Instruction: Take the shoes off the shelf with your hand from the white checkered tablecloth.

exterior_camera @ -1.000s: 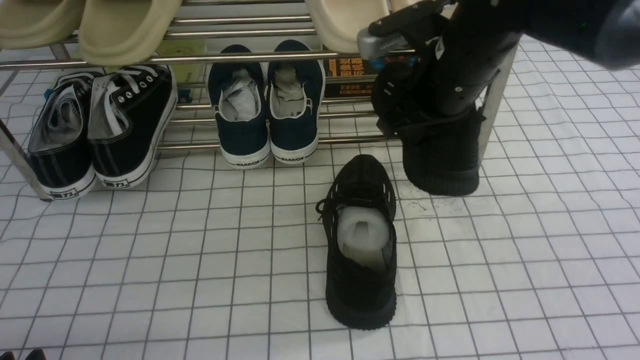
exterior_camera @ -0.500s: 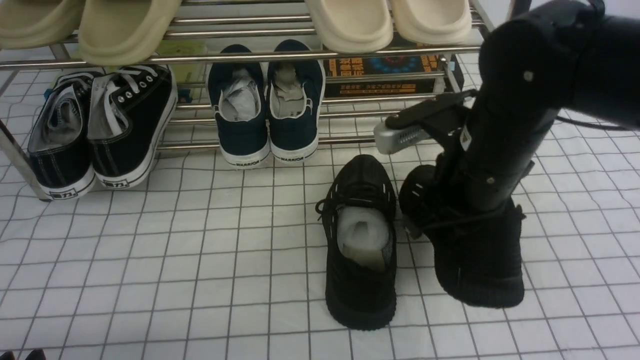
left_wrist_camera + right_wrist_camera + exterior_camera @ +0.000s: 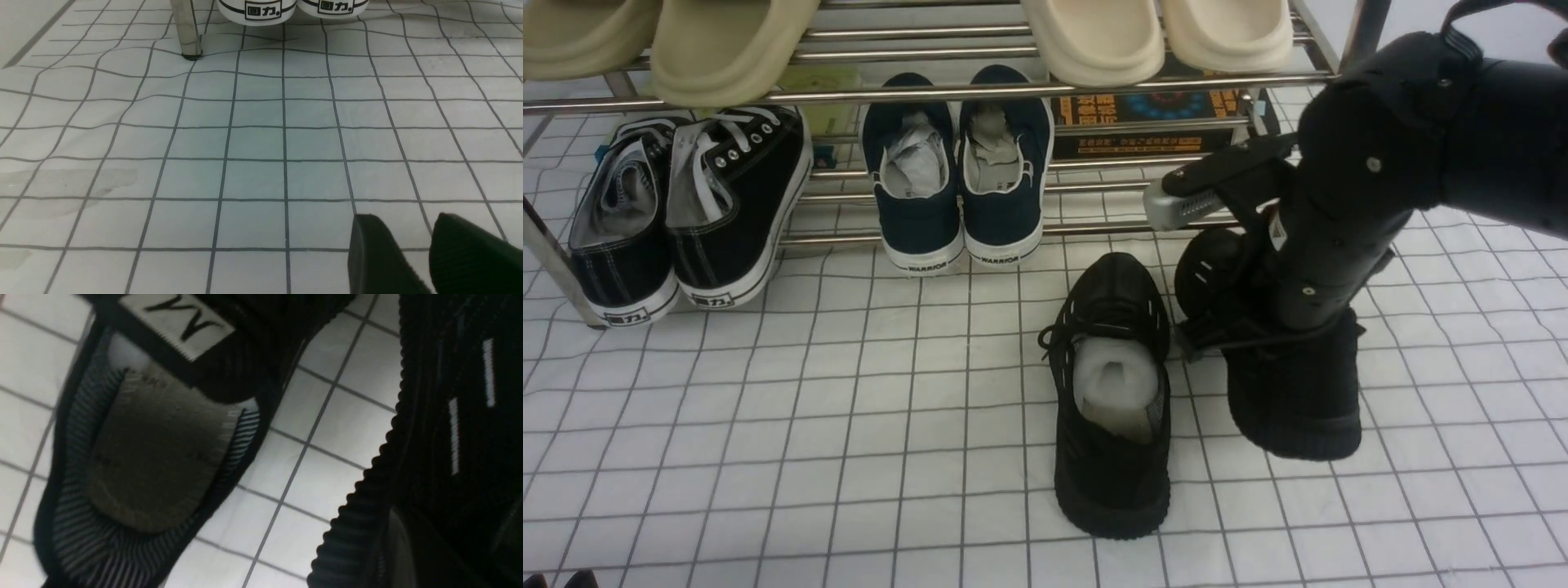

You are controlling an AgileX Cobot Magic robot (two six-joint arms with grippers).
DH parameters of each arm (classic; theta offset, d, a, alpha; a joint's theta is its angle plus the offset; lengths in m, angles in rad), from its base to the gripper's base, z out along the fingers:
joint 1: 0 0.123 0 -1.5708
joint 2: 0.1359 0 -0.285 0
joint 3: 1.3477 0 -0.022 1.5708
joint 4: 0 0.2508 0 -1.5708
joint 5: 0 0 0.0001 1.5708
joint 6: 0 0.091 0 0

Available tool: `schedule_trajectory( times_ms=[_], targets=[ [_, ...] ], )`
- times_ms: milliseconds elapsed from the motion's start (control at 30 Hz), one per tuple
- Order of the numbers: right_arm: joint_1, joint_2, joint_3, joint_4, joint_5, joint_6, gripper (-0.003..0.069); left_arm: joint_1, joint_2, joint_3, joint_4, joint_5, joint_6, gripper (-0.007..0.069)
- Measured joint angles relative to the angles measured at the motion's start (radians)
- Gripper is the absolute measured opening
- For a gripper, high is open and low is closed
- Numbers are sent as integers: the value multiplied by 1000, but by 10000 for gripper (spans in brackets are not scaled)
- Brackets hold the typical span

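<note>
Front view: the first black shoe point(image 3: 1112, 400) is seen flat on the white checkered tablecloth point(image 3: 768, 425), nearer than the shelf point(image 3: 849, 95). Just to its right, the second black shoe point(image 3: 1294, 392) is pinched by the right gripper point(image 3: 1213, 196) (toe tipped down, heel raised). The left gripper point(image 3: 421, 249) is seen slightly parted above the cloth.

Surface: white checkered tablecloth point(image 3: 768, 425), thin dark-grey grid, fills the front view; rippled in the upper left.
Mark: faint greyish patch point(image 3: 65, 183), left edge of the left wrist view.
Shelf point(image 3: 931, 91): post foot point(image 3: 191, 53) stands on the cloth.
Black knit shoe point(image 3: 1112, 457): flat on the surface, lower centre, white stuffing inside, toe toward the shelf.
Second shoe point(image 3: 1294, 392): just right of it, tilted toe-down; contact with the surface unclear.
Canvas sneakers point(image 3: 686, 229): far left, on the shelf's bottom rack.
</note>
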Motion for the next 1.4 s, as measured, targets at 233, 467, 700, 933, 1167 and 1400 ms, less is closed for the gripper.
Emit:
schedule_trajectory(
  times_ms=[233, 467, 700, 933, 1167, 1400],
  targets=[
    [-3, 72, 0, -2, -53, 15, 26, 0, 0, 0, 0, 0, 0, 240],
    [-3, 83, -8, 39, -38, 8, 226, 0, 0, 0, 0, 0, 0, 240],
    [-3, 33, -96, 67, 148, -99, 314, 0, 0, 0, 0, 0, 0, 240],
    [-3, -226, -108, 74, 238, -188, 13, 0, 0, 0, 0, 0, 0, 240],
    [-3, -668, 207, 137, 55, -194, -15, 0, 0, 0, 0, 0, 0, 240],
    [-3, -1039, 735, 157, -565, -194, -15, 0, 0, 0, 0, 0, 0, 240]
  ],
)
